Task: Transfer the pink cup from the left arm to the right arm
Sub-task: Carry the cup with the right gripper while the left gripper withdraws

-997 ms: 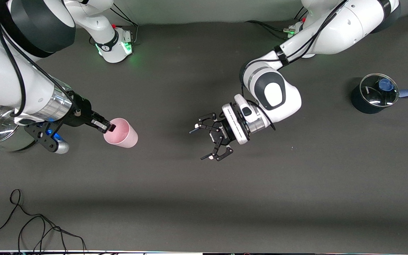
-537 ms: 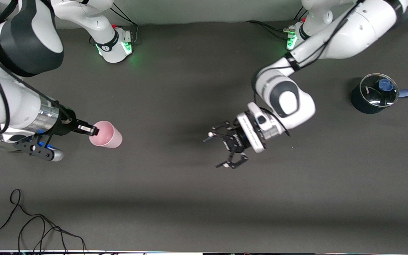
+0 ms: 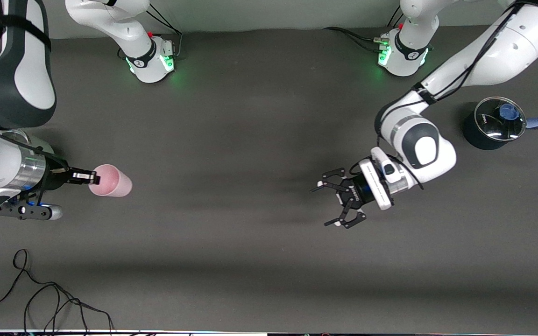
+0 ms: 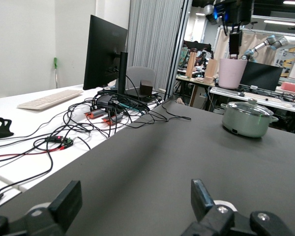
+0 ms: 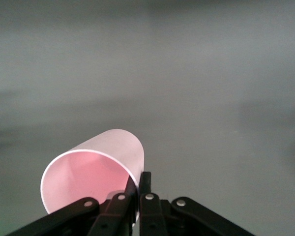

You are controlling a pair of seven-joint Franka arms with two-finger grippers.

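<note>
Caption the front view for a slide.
Right gripper pinches the pink cup's rim; open left gripper hangs empty over the table.

A robotics lab (another robot arm [image 4: 273, 43], monitor [image 4: 104, 54], tangled cables [image 4: 113, 108]).

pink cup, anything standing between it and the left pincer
Nothing visible does. The right pincer is shut on the rim of the pink cup, held up at the right arm's end of the table. The left pincer is open, with only bare dark table between them.
</note>
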